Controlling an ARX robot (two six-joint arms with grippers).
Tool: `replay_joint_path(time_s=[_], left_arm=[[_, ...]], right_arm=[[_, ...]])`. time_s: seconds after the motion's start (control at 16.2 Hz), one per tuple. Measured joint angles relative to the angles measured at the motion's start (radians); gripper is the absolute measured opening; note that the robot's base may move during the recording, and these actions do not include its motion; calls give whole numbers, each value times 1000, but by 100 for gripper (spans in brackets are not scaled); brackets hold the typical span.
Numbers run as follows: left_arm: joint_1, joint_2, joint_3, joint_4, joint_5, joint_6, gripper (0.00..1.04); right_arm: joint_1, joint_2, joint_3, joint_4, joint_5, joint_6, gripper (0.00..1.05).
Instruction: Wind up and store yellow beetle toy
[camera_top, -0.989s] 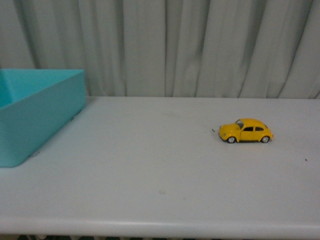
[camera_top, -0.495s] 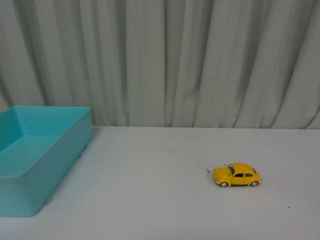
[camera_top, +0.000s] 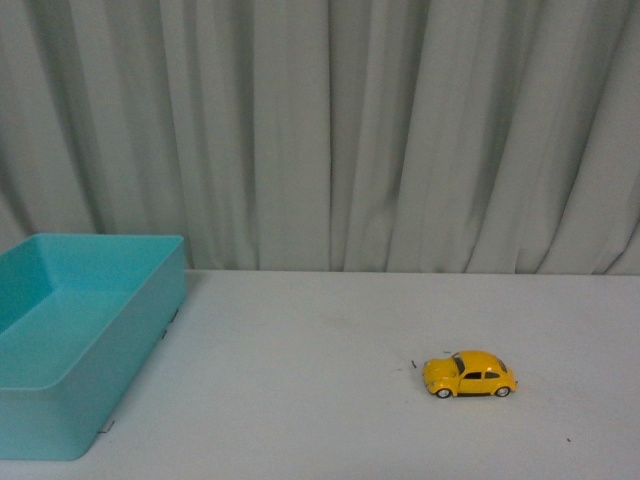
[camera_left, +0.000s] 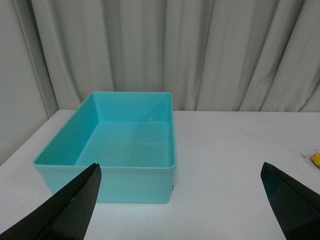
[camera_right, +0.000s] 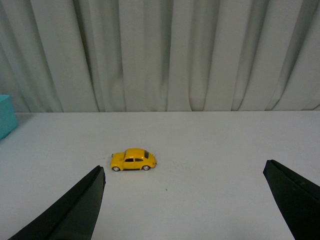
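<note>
The yellow beetle toy (camera_top: 470, 375) stands on its wheels on the white table (camera_top: 320, 400), right of centre, side-on with its nose to the left. The right wrist view shows the same toy (camera_right: 133, 160) well beyond my right gripper (camera_right: 184, 200), whose black fingers (camera_right: 75, 215) are spread wide open with nothing between them. My left gripper (camera_left: 180, 200) is open too, empty, and faces the teal bin (camera_left: 125, 145). A sliver of the toy (camera_left: 316, 159) shows at the edge of the left wrist view. Neither arm appears in the front view.
A teal open-topped bin (camera_top: 70, 340) sits at the table's left side and looks empty inside. A pleated grey-white curtain (camera_top: 330, 130) hangs behind the table. A pale wall (camera_left: 20, 90) stands past the bin on the left.
The front view has tilted upward: the table, bin and toy sit lower in the picture and more curtain shows. The toy keeps its place on the table.
</note>
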Motion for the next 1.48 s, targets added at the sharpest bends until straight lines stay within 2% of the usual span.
replay_joint_path(time_s=[1.48], left_arm=[[0,0,0,0,0,0,98]], right_arm=[[0,0,0,0,0,0,98]])
